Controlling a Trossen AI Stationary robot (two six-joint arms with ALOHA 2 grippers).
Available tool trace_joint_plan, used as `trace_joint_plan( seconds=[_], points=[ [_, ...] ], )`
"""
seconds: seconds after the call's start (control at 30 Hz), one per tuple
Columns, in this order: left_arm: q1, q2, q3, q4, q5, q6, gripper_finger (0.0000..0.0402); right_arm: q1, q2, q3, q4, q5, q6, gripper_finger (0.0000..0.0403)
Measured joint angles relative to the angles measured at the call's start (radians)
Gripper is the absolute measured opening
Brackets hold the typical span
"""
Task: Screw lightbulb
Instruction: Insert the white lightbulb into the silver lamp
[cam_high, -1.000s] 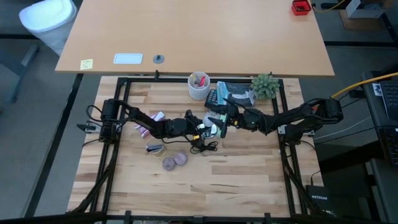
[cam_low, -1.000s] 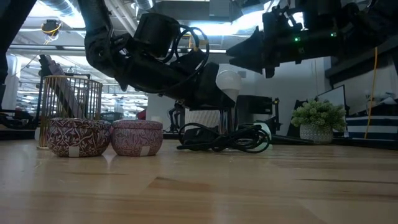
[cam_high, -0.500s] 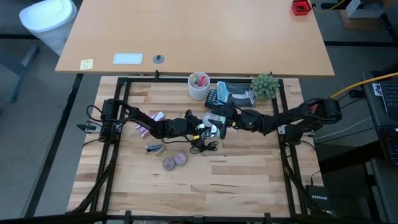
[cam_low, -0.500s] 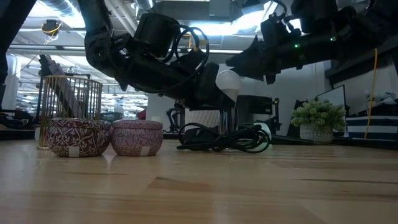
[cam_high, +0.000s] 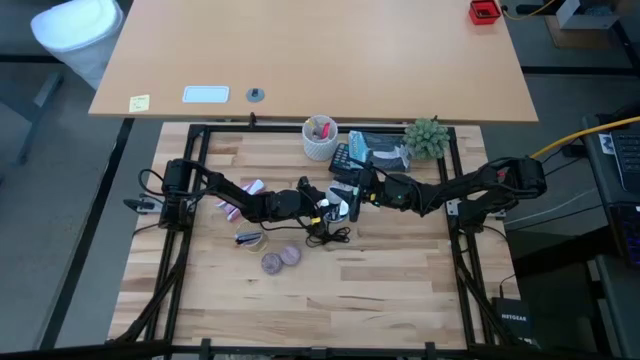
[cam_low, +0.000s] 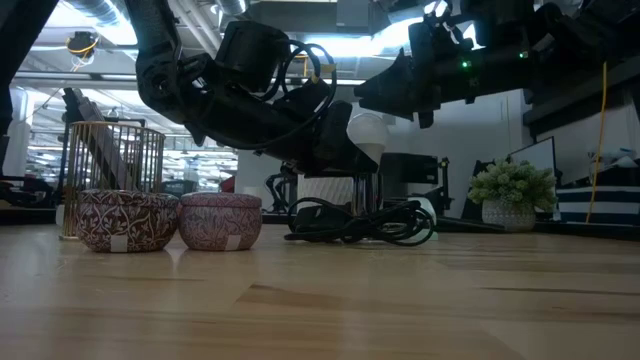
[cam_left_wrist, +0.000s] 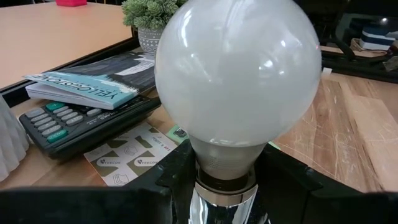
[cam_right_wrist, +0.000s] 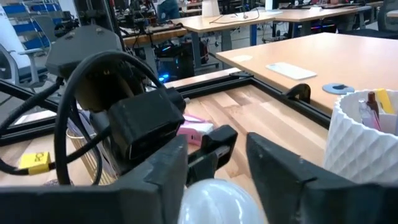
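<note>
"YELLOWSTONE" book (cam_left_wrist: 87, 93) is lying at 1 o'clock. Left gripper (cam_high: 328, 209) is clamping the lightbulb (cam_left_wrist: 236, 81)'s base; right gripper (cam_high: 353, 197)'s fingers are straddling its globe, apart.

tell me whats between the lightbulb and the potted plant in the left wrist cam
In the left wrist view, a book and a calculator lie between the lightbulb and the potted plant.

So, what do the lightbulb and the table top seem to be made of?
The lightbulb: frosted white glass, it seems, smooth and glossy with soft highlights; its base looks like shiny silvery metal. The table top: light wood in joined strips, grain visible, satin finish.
</note>
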Motion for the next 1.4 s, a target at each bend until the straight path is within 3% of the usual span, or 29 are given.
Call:
trace_joint_plan(
  seconds=[0.27,0.47,0.8,1.4],
  points=[
    [0.0,0.0,0.0,0.0,0.0,0.0,0.0141,0.0,0.004,0.001,-0.011,0.0,0.0,0.0065],
    [0.0,0.0,0.0,-0.001,0.0,0.0,0.0141,0.0,0.046,0.002,0.001,-0.039,0.001,0.0009],
    [0.0,-0.001,-0.001,-0.002,-0.003,-0.006,0.0141,0.0,0.076,0.004,0.018,-0.053,0.002,0.0027],
    [0.001,-0.001,-0.001,-0.001,0.0,-0.023,0.0141,0.0,0.079,0.003,0.002,-0.056,0.003,0.0013]
  ],
)
